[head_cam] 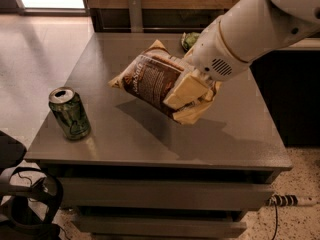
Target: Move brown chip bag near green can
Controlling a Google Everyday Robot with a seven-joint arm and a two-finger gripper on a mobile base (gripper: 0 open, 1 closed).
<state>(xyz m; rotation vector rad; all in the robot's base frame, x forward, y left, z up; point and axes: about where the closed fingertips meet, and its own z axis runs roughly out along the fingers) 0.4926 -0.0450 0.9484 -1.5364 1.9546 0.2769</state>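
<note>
The brown chip bag (150,79) hangs tilted in the air above the middle of the grey table (150,134), casting a shadow below it. My gripper (192,96) is opening at the bag's right end, with one tan finger (185,90) lying across its front. The green can (70,113) stands upright near the table's front left corner, well to the left of the bag and apart from it.
A smaller green snack bag (189,40) lies at the table's back edge, partly hidden behind my arm (250,31). Drawers sit under the tabletop. A dark counter stands to the right, and a black object with cables is on the floor at lower left.
</note>
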